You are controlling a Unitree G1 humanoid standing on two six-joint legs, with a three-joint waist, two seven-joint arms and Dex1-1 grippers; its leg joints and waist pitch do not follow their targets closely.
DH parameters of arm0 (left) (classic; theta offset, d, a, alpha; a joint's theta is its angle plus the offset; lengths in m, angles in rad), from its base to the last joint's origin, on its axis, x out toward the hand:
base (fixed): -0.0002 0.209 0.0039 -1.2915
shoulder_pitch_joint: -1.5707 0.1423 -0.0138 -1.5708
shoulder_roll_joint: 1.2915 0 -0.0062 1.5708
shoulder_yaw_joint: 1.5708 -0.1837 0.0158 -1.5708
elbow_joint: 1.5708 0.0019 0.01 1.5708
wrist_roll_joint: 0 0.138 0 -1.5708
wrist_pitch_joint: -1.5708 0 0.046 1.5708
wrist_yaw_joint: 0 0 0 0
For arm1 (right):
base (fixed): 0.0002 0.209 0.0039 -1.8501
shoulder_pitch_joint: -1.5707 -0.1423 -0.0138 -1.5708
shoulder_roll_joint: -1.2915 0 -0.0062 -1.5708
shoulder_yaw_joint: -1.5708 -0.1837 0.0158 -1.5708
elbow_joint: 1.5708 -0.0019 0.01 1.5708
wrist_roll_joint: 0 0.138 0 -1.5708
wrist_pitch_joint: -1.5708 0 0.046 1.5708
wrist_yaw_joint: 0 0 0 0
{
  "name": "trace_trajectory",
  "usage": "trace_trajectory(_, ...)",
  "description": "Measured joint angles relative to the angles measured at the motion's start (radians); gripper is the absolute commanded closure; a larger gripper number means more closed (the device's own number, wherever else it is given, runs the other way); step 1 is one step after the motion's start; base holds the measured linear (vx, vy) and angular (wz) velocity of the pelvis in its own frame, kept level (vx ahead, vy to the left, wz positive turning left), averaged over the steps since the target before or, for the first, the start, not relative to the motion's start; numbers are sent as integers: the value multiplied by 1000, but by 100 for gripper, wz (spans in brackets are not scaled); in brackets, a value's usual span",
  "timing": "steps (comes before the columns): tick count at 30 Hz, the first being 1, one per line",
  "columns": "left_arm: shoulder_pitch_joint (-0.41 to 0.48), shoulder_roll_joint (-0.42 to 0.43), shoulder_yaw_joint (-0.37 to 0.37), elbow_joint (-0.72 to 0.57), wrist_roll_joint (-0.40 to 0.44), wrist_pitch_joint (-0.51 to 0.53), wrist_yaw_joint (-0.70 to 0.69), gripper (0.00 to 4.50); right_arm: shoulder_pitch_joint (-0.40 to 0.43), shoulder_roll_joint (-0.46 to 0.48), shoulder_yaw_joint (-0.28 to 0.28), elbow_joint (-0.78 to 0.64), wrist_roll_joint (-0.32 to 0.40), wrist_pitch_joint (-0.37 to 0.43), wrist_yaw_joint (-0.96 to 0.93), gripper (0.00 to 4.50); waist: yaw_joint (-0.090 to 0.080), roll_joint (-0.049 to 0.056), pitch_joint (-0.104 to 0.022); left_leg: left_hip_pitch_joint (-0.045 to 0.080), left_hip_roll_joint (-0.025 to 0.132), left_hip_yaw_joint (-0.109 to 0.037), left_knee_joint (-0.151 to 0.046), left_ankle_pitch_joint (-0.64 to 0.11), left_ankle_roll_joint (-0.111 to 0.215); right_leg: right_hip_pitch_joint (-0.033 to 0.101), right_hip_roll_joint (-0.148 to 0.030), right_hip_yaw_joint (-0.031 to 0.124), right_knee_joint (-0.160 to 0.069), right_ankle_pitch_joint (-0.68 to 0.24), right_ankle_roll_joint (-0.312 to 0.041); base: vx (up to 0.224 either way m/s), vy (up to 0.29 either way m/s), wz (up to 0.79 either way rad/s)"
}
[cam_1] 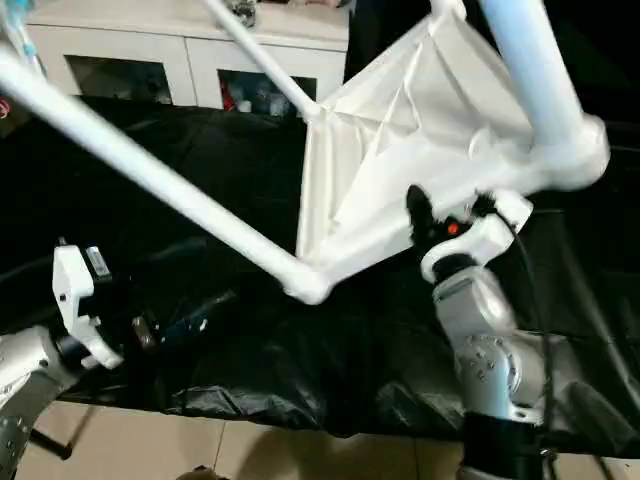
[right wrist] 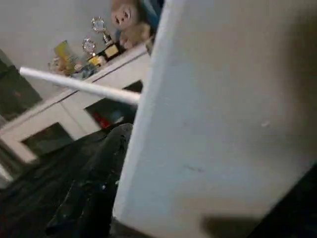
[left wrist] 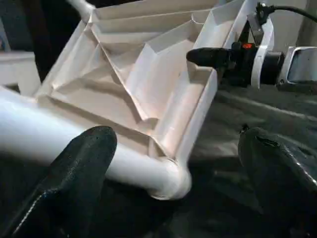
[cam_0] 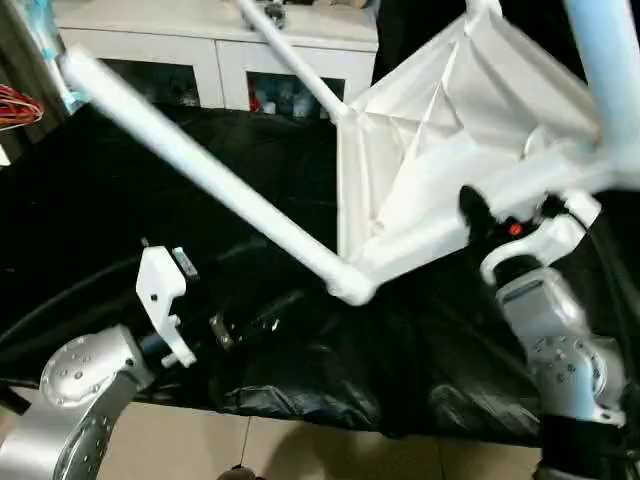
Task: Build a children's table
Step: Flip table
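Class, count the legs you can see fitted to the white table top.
3: one leg at the near corner, one at the far corner, one near the right gripper. A fourth may be hidden.

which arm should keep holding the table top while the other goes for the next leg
Right. The right gripper is clamped on the table top's rim, holding it tilted up. The left gripper is open and empty, near the corner socket, so it looks freer to fetch.

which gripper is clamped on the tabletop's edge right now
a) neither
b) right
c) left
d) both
b: the right gripper pinches the rim of the tilted tabletop, while the left gripper stands open beside a leg, touching nothing.
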Motion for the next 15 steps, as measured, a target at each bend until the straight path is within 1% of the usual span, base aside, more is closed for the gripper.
trace_trajectory(2,-36,-15,-1,-1,4,-3,15,0,-15,-43,28,-22,-57,0,-5,245,-2,-4,-3,3,0,0,0,0,0,3,0,0,0,0,0,0,0,0)
trace_trajectory(4,-59,-21,-6,0,25,-8,37,0,-21,-82,57,-42,-125,0,-7,245,-4,-14,-8,4,0,0,-1,0,0,3,1,0,0,0,1,0,0,0)
trace_trajectory(7,-114,-27,-30,16,71,-14,67,0,-28,-104,107,-60,-195,7,-21,245,-3,-25,-14,4,0,-1,-2,0,0,4,1,0,-1,0,1,0,0,0)
trace_trajectory(11,-171,-28,-35,33,103,-25,87,0,-31,-118,139,-73,-239,20,-27,245,-1,-32,-17,5,0,-1,-1,0,0,6,1,0,-2,0,1,0,0,0)
trace_trajectory(15,-202,-29,-48,52,139,-38,101,0,-31,-121,146,-86,-266,36,-39,246,0,-33,-17,6,0,-1,-1,0,0,9,1,0,-3,-1,1,0,0,0)
